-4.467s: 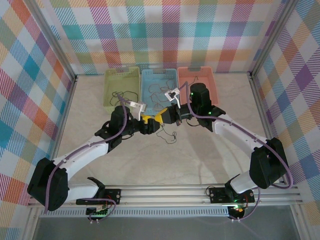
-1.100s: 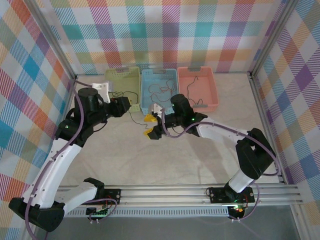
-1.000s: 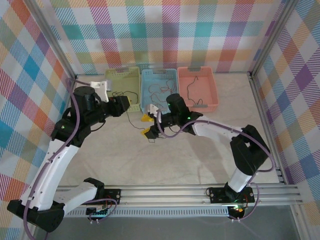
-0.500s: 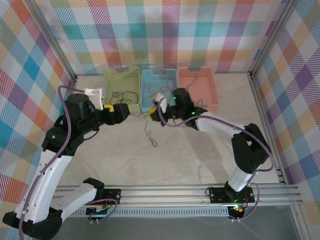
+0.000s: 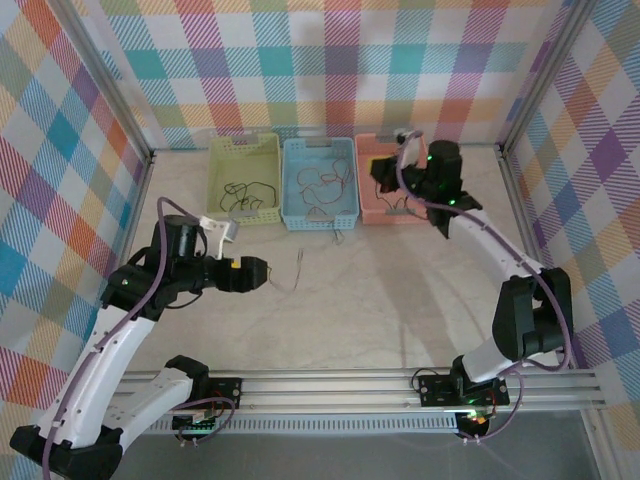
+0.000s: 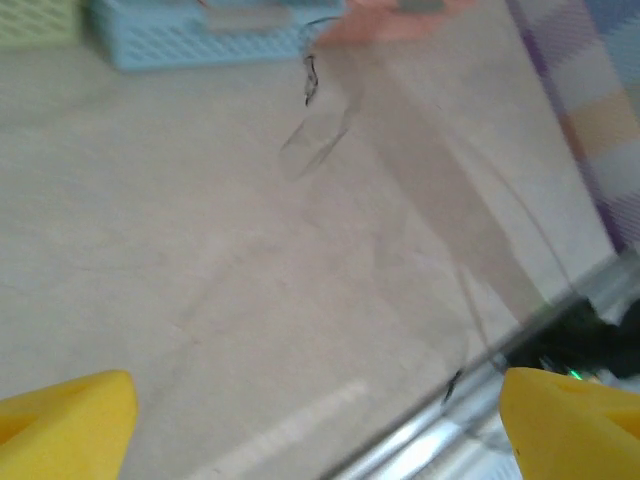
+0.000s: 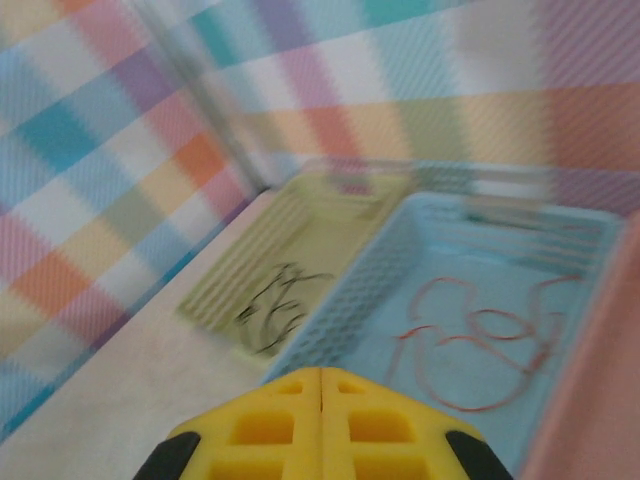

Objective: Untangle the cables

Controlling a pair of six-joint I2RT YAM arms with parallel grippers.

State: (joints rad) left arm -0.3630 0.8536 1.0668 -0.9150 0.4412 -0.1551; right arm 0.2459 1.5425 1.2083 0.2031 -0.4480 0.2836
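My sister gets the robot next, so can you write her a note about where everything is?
Left hand: open, over the table.
Right hand: shut, above the pink basket; can't tell if it pinches a wire.
Done: black cables in the green basket, orange-red cables in the blue basket.
Left to do: one thin loose cable lies on the table in front of the blue basket.

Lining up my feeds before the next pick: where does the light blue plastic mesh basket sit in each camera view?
Top external: the light blue plastic mesh basket sits in the upper middle of the picture.
Left wrist: the basket lies along the top edge, left of centre.
Right wrist: the basket takes up the centre right.
Shared landmark: the light green plastic mesh basket, directly to its left in all three views.
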